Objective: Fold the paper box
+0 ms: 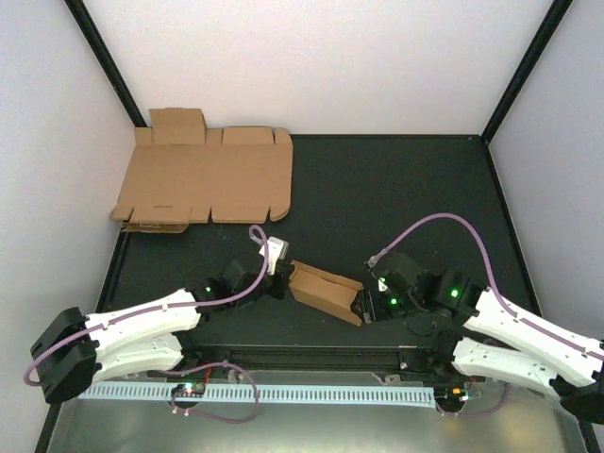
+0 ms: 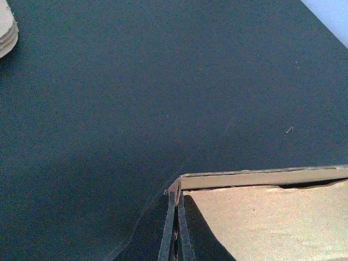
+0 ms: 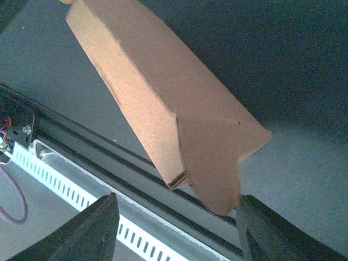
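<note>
The paper box [image 1: 326,291] is a half-folded brown cardboard piece lying slanted at the middle front of the black table. My left gripper [image 1: 280,276] is at its left end. In the left wrist view a double cardboard wall of the box [image 2: 272,217] runs in at the bottom middle as if pinched, and my closed fingers show there at its edge. My right gripper [image 1: 363,304] is open at the box's right end. In the right wrist view the box [image 3: 141,92] hangs a loose flap [image 3: 215,163] between my spread fingers [image 3: 92,234], its tip touching the right finger.
A larger flat die-cut cardboard sheet [image 1: 208,179] lies at the back left by the wall, and its edge shows in the left wrist view [image 2: 6,27]. A black rail [image 1: 311,357] and a white slotted strip [image 1: 283,392] run along the near edge. White walls enclose the table.
</note>
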`<state>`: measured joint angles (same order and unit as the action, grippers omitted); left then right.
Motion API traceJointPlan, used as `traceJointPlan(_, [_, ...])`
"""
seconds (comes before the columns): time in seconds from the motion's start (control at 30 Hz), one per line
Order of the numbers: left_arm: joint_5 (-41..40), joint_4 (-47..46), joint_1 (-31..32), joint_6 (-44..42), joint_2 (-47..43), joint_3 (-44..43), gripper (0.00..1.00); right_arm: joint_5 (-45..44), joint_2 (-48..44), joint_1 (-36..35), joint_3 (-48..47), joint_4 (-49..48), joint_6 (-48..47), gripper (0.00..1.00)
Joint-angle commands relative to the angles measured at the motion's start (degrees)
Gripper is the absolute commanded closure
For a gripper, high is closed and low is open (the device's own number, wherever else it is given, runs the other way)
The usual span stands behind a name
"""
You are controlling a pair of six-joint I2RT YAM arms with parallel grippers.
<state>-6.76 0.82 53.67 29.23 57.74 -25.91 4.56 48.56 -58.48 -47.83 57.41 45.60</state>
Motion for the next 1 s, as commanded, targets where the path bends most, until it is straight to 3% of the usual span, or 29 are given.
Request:
traceJointPlan(0.0, [-2.87,3.90,0.85,2.69,-0.81,-1.86,0.98,4.97,-1.44,-0.18,4.37,-6.30,4.26,0.39])
traceJointPlan(0.1, [-3.33,3.93,1.19,3.15,-1.28,-2.08,0.98,3.29,-1.49,-0.22,7.44,-9.78,6.63,0.48])
traceJointPlan(0.2, [-4.73,5.11,1.81,3.31,-1.53,-2.58,0.98,1.61,-2.39,0.00,10.24,-16.83,9.20,0.51])
traceJointPlan(0.33, [-7.14,6.04,2.14,4.82,-2.41,-2.82,0.99,1.72,-2.64,2.18,14.07,-26.73,11.61,0.51])
traceJointPlan(0.5, [-9.93,7.10,2.23,5.88,-2.98,-3.69,0.98,-1.20,-1.09,5.24,14.89,-31.30,8.50,0.51])
traceJointPlan(0.63, [-10.39,7.22,2.31,6.13,-2.16,-4.53,0.98,-2.62,-0.26,6.58,15.52,-33.05,6.61,0.44])
traceJointPlan(0.97, [-17.08,9.01,2.40,3.22,1.59,-9.09,0.98,-0.49,6.66,8.31,19.71,-50.49,3.84,0.46])
